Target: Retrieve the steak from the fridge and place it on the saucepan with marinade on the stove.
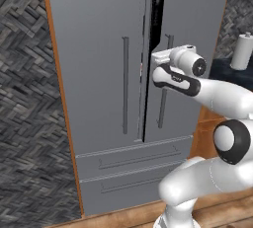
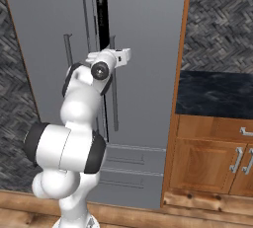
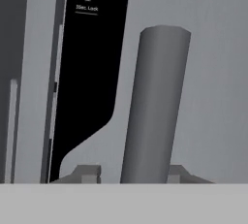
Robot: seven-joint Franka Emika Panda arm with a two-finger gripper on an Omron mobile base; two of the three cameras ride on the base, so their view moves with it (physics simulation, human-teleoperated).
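Hand view shows the claw [image 3: 130,173] straddling the grey fridge [image 1: 99,74] handle [image 3: 155,106], grip unclear, fingertips cut off.

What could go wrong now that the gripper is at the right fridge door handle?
The gripper straddles the handle near its top end, so the fingers may slide off when pulling. The right door of the fridge looks only slightly ajar, so a loose grip likely fails. The elbow sits close to the fridge front and could hinder the door's swing.
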